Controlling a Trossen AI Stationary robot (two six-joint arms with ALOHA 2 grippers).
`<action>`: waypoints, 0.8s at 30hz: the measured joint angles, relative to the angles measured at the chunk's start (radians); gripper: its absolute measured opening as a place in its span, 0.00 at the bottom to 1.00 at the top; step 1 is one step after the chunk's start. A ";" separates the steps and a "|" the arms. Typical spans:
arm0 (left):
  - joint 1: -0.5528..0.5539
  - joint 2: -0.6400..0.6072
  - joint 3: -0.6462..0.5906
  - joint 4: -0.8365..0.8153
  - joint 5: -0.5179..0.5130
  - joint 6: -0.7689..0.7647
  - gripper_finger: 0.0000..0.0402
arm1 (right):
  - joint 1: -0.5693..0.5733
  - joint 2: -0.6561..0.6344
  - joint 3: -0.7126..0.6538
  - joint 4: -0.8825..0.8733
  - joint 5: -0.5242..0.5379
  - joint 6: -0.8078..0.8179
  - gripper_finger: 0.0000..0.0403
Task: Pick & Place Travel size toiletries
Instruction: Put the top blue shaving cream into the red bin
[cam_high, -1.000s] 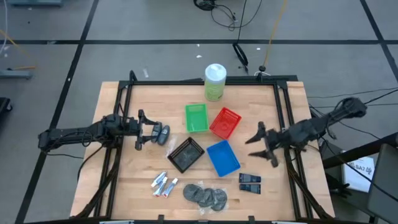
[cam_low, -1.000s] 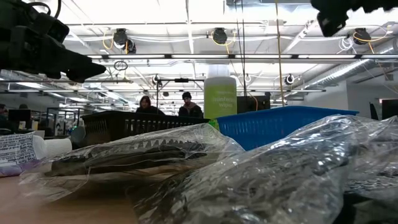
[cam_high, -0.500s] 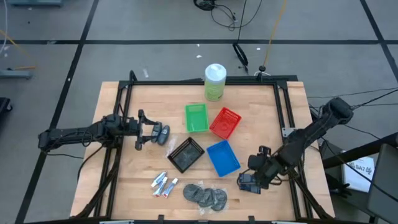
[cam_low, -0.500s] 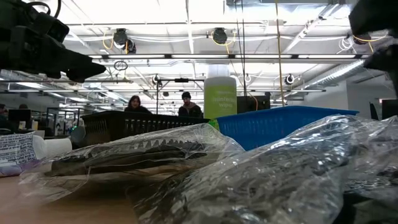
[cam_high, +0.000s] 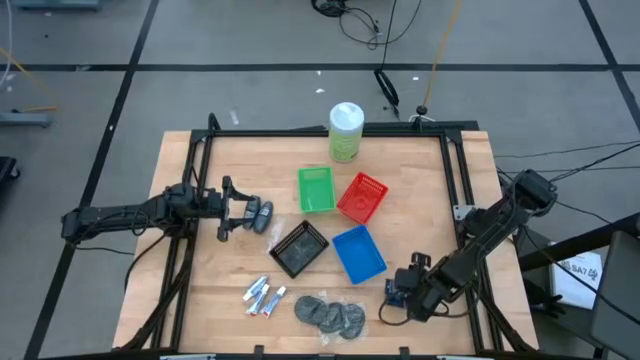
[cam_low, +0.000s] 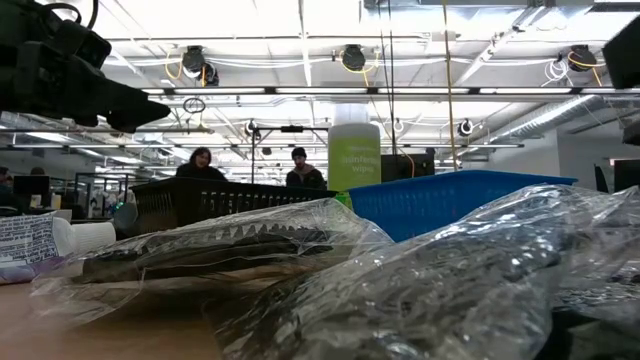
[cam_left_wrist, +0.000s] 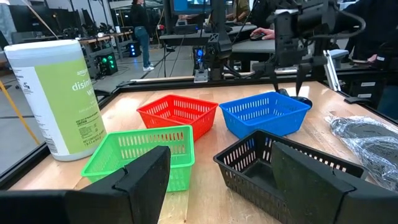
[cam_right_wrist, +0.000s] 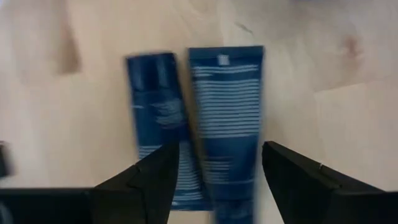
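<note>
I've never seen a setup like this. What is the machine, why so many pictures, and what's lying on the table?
It is a robot with two dark arms at a wooden table, each ending in a two-finger gripper. One camera looks straight down, one sits at table height, and one rides on each wrist.

On the table lie four small trays, green, red, blue and black, a tall canister, white tubes, grey discs and dark bottles.

The left gripper waits open beside the bottles. The right gripper hangs open over two navy packs. Neither holds anything.
</note>
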 joint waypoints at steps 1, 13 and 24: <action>0.000 0.000 0.000 0.000 0.000 0.000 0.68 | 0.000 0.007 0.000 -0.002 0.003 -0.005 0.54; 0.000 0.000 0.000 0.000 -0.001 0.000 0.68 | 0.000 0.041 -0.060 0.002 0.002 0.001 0.50; 0.000 0.000 0.000 0.000 0.000 0.000 0.68 | -0.002 0.038 -0.103 0.018 0.007 -0.006 0.42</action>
